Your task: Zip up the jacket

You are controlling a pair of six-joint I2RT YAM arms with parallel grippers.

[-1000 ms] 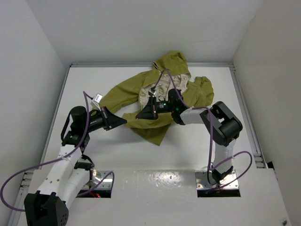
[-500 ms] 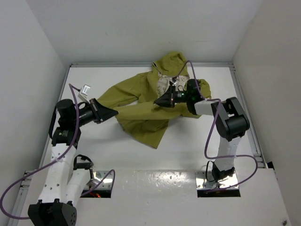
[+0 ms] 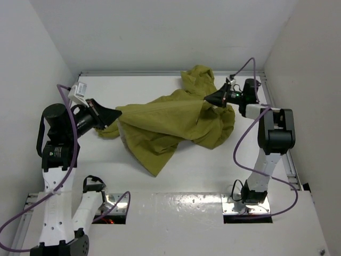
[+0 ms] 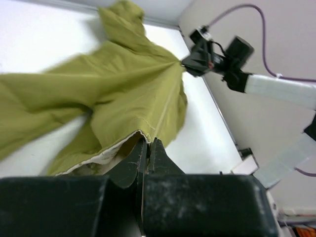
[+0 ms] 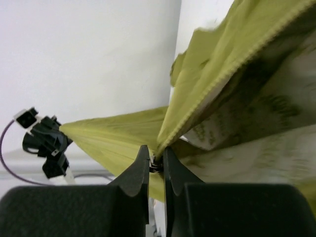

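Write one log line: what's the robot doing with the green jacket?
left hand shut on olive-green fabric hooded jacket | right hand shut on jacket | jacket stretched between both hands

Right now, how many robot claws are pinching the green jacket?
2. The left black two-finger gripper pinches the olive-green soft fabric jacket at its left end; the right gripper pinches it at its far right end. Neither is hidden.
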